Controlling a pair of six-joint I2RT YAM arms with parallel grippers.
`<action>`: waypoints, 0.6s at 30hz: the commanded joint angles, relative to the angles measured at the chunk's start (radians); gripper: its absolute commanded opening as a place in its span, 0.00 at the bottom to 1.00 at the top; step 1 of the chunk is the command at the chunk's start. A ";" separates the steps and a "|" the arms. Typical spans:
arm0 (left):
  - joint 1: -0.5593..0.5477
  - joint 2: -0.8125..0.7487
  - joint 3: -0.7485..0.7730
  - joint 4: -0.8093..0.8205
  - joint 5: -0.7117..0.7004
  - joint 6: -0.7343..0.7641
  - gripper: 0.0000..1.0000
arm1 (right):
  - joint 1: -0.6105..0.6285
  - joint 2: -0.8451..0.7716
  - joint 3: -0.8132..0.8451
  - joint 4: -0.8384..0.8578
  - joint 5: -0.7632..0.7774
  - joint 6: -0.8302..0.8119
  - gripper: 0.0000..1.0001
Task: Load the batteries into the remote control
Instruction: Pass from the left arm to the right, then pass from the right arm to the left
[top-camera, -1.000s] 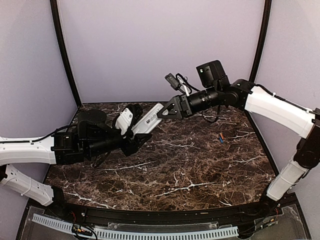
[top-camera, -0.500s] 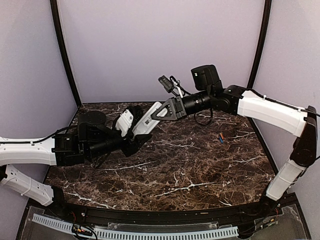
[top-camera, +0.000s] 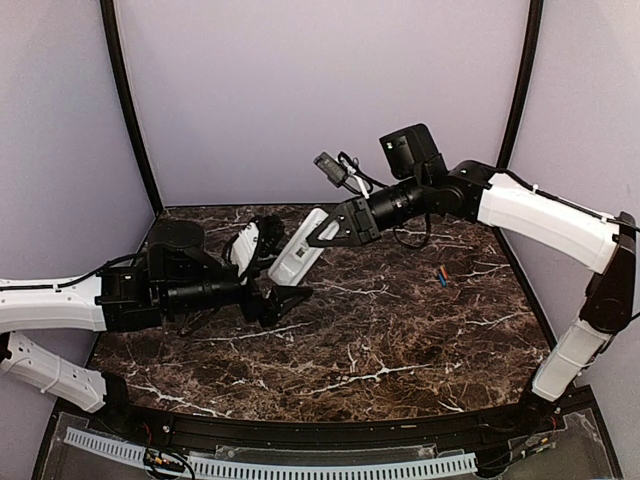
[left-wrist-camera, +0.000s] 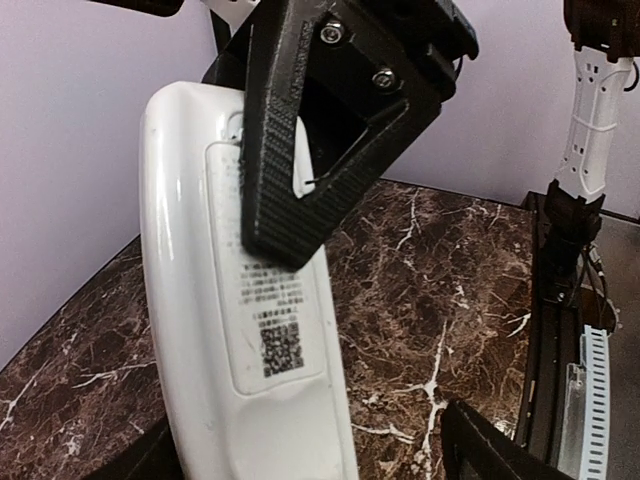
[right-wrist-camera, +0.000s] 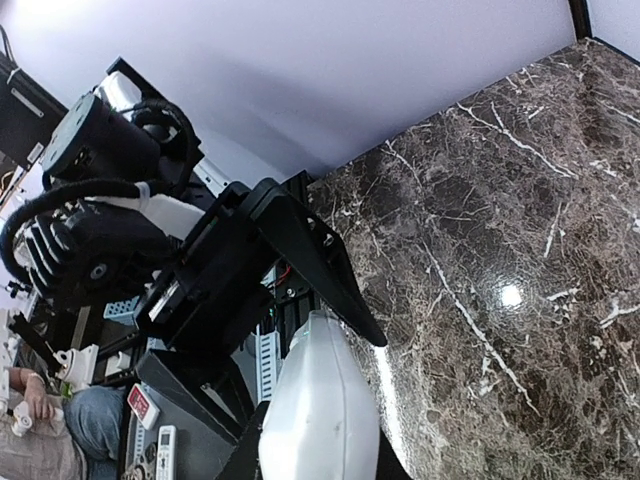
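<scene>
The remote (left-wrist-camera: 250, 330) is cut off at the bottom in both wrist views; batteries (top-camera: 440, 277) right of it are specks, colours barely readable.

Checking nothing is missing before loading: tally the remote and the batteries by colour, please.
White remote control: 1, held off the table in the right gripper
Orange-red battery: 1, on the table
Blue battery: 1, right beside it
Total: 3
</scene>
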 joint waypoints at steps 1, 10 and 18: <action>0.031 -0.029 0.024 -0.071 0.219 -0.106 0.83 | 0.002 -0.051 0.056 -0.157 -0.059 -0.229 0.00; 0.052 0.069 0.108 -0.077 0.437 -0.213 0.64 | 0.025 -0.109 0.065 -0.235 -0.099 -0.451 0.00; 0.052 0.098 0.143 -0.020 0.505 -0.246 0.44 | 0.045 -0.095 0.110 -0.302 -0.054 -0.527 0.00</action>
